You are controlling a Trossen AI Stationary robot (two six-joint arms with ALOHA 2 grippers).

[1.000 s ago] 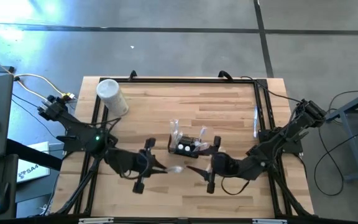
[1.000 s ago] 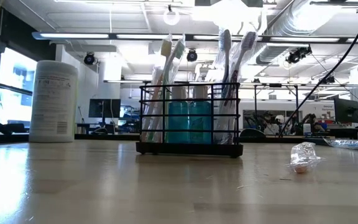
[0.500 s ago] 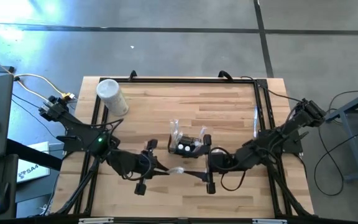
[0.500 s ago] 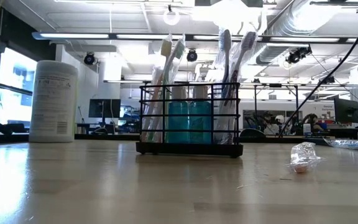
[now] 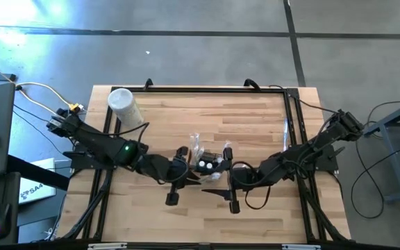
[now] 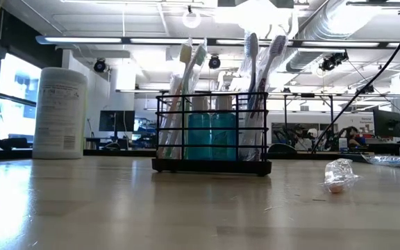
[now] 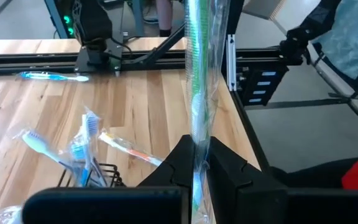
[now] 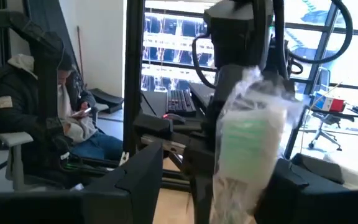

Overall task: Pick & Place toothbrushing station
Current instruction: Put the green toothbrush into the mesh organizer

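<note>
Black toothbrushing station (image 6: 211, 132); left gripper (image 5: 186, 173) grips wrapped toothbrush (image 7: 199, 93); right gripper (image 5: 222, 182) unclear.

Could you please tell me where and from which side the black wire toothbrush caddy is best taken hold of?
Probably the top wire of a short end wall, from above, one tool finger inside, one outside. The black wire caddy stands upright; toothbrushes rise past its rim and two teal bottles fill the middle, blocking a central grasp.

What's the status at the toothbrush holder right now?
Left gripper shut on wrapped toothbrush. Right gripper open, opposite. Toothbrushing station upright mid-table. Loose packet on table nearby.
</note>
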